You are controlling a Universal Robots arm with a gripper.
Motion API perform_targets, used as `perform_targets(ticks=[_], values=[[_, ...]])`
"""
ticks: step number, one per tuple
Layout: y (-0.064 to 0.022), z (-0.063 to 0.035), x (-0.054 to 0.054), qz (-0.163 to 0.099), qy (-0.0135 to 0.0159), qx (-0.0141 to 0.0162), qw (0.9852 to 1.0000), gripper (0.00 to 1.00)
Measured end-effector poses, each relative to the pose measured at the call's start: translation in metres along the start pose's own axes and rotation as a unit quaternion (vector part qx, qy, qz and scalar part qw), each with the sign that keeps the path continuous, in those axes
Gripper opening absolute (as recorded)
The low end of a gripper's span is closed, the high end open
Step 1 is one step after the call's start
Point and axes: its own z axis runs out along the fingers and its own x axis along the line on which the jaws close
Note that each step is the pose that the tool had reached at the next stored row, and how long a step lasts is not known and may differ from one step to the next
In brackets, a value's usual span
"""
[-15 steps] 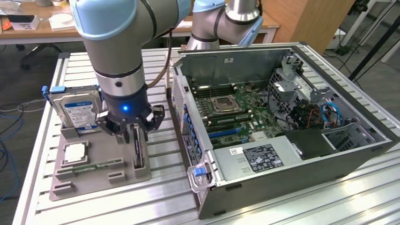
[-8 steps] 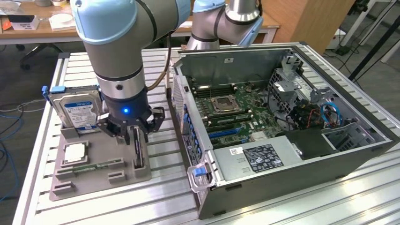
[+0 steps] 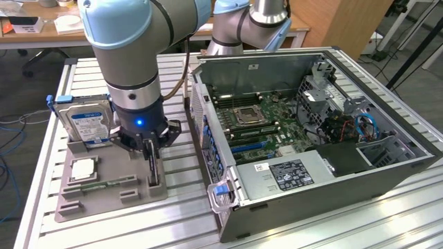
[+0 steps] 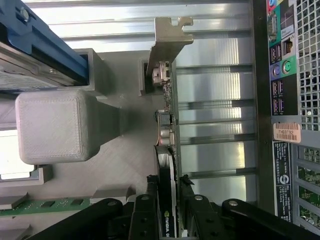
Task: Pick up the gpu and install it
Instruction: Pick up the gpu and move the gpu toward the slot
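Claw (image 3: 152, 151) is down on the gpu (image 3: 153, 174), and from the wrist view the claw (image 4: 166, 181) has it: one finger (image 4: 149, 197) pressed against each flat face of the gpu (image 4: 166, 125), jaws pinched in on the card. The card stands on edge directly under the claw, seated in its slot in the grey holder (image 3: 104, 199), so it is gripped but not lifted. Running out from the claw along the card, its silver bracket (image 4: 169, 42) sits at the far end, upright against the holder (image 4: 125, 155). Just beside the claw, on the exterior view's left, the memory stick (image 3: 107, 182) stands on edge in its groove, and a square chip (image 3: 83, 168) lies a bit further that way. Beyond those from the claw stands the hard drive (image 3: 86, 122), upright in the holder with its blue rails; in the wrist view its blue rail (image 4: 47, 47) sits next to a grey block of the holder. On the claw's other side, the exterior view's right, the open case (image 3: 277, 67) lies close by with the motherboard exposed, its rear ports (image 4: 282, 65) facing the card. Everything rests on the slatted metal table (image 3: 124, 231).
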Motion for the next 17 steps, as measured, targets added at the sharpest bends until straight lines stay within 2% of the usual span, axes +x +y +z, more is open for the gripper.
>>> perform_targets(ticks=[17], values=[[0.0000,0.0000,0.0000,0.000,0.0000,0.0000,1.0000,0.26]])
